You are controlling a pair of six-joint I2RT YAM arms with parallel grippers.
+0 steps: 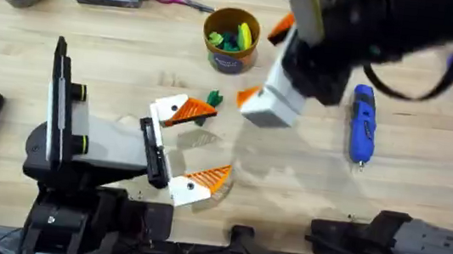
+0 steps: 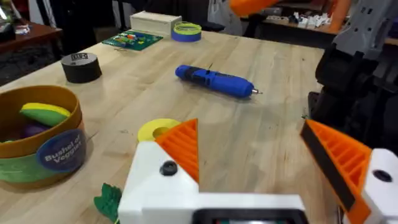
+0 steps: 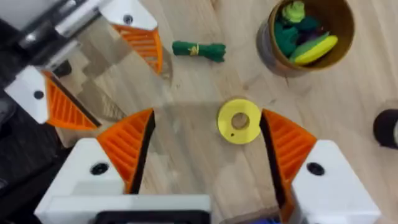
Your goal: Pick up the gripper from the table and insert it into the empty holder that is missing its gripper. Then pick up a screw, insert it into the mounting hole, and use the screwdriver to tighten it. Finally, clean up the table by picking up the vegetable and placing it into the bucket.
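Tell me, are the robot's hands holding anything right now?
No. The left gripper and the right gripper are both open with nothing between their fingers.

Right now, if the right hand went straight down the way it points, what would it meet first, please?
Probably the flat yellow ring, which lies on the table between the open right hand's fingers; depth is unclear. The vegetable lies off to one side.

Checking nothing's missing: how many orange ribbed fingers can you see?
4. Two sit on the left gripper, open beside the vegetable; two on the right gripper, open above the yellow ring. The raised right arm may hide others.
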